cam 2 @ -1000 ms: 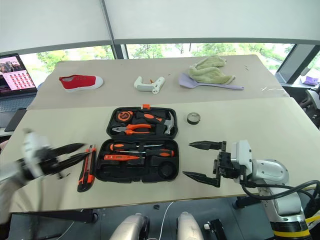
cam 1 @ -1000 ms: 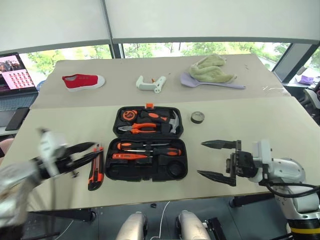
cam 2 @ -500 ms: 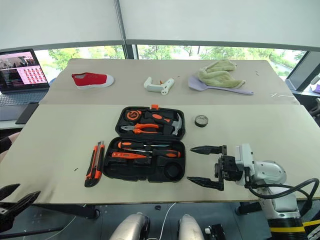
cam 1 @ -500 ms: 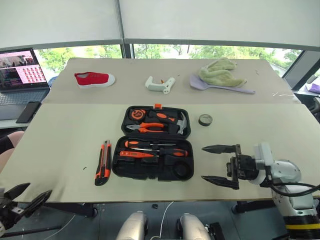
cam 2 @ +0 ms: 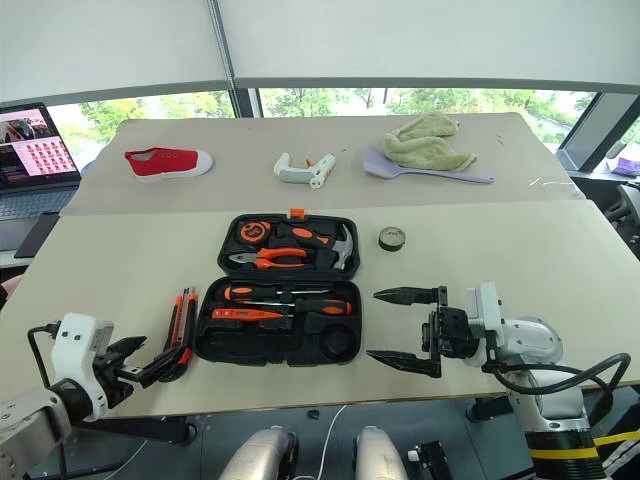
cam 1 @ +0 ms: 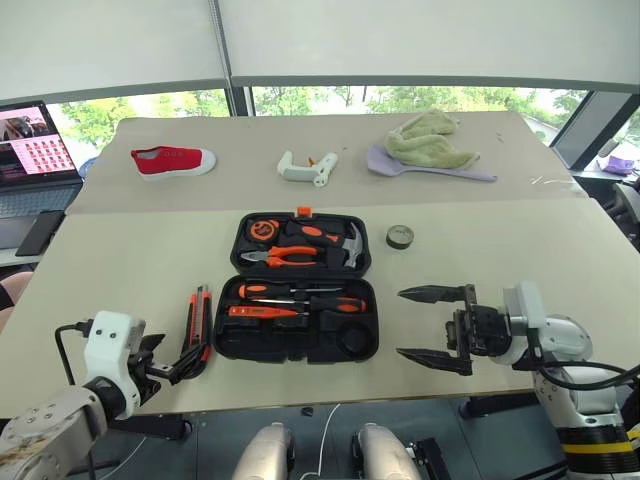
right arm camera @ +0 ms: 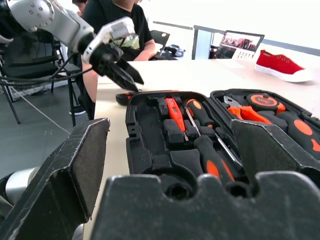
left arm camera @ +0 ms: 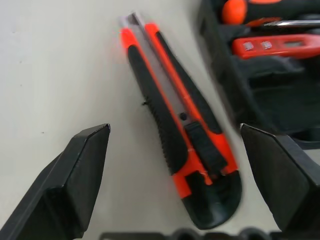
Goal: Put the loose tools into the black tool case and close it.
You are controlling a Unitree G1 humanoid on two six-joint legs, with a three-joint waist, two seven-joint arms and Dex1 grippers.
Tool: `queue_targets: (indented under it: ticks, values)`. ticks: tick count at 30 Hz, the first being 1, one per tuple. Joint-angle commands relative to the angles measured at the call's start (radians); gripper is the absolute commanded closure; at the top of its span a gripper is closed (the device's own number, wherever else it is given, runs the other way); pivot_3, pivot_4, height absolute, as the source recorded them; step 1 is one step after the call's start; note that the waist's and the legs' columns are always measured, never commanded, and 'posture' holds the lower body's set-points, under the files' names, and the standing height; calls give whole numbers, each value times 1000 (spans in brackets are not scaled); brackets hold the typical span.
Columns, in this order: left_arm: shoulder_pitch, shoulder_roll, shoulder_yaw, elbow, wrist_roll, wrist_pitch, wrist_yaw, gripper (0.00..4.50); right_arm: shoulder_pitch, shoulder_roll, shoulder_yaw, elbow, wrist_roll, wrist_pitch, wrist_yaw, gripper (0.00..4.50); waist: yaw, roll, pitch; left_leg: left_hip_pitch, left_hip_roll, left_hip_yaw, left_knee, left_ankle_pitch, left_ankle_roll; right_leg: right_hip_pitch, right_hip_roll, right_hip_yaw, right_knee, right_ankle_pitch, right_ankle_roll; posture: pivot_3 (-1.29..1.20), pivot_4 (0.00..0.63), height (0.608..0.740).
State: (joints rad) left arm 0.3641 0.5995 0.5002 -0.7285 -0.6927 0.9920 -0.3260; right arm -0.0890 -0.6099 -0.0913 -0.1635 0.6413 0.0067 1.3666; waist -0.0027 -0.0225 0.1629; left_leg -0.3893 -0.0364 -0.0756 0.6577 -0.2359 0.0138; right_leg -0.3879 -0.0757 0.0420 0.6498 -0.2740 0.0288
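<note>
Knife lies at 12 o'clock from the spread, empty left tool, long axis pointing away, beside case; right tool also spread, farther.

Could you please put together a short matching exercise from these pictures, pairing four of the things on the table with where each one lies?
Things:
1. utility knife
2. tape roll
3. red shoe
4. pliers

Places:
A. inside the far half of the open tool case
B. on the far table, near the laptop
C. on the table just left of the case, in front of the open left gripper
D. on the table right of the case, beyond the open right gripper

Pairs: 1-C, 2-D, 3-B, 4-A
</note>
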Motion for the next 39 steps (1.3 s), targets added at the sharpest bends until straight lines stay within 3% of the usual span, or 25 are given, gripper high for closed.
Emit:
queue_targets:
  ticks: [1,18,19,21,26,29,33,36,39]
  values:
    - [-14,-8,-48,0,35,-2,30,38,-13,4,-12,-49,20,7,-19,0,1,0,0,0,0,0,0,0,0,0,0,0,0,0,0,0,150,740]
    - [-247,-63,-213,167,123,0,89,38,-21,9,6,-95,22,40,-68,0,22,2,-1,0,0,1,0,0,0,0,-1,0,0,1,0,0,150,740]
    - [-249,-63,-210,170,121,2,83,558,-20,8,6,-98,23,41,-69,0,22,3,-1,0,-1,1,0,0,0,0,-1,0,0,1,0,0,150,740]
    - [-238,-58,-190,164,114,12,72,1048,-17,6,4,-104,23,45,-72,0,20,3,-1,0,-1,1,0,0,0,0,-1,0,0,1,0,0,150,740]
    - [-195,-10,-102,160,109,-30,2,2872,-11,2,-5,-111,22,53,-79,0,11,3,-1,0,0,1,0,0,0,0,-1,0,-1,1,0,0,150,740]
    - [-180,67,-38,200,111,-109,-118,2900,0,-5,-13,-116,23,53,-80,0,9,2,-1,-1,1,1,0,0,0,-1,-1,0,-1,1,0,0,150,740]
    - [-158,235,-20,324,163,-366,-424,2900,14,-25,-39,-119,28,57,-77,0,11,3,0,-1,1,1,-1,0,0,-2,-1,0,-2,1,-2,0,150,740]
    - [-226,333,-91,345,96,-442,-678,2900,28,-52,-66,-114,34,59,-67,0,20,4,1,-2,1,1,-1,0,0,-1,-3,0,-3,1,-2,0,150,740]
    - [-332,383,-220,329,74,-466,-826,2900,48,-78,-92,-114,39,61,-62,0,25,4,1,-4,0,1,-1,-1,-3,-1,-7,1,-5,1,-2,0,150,740]
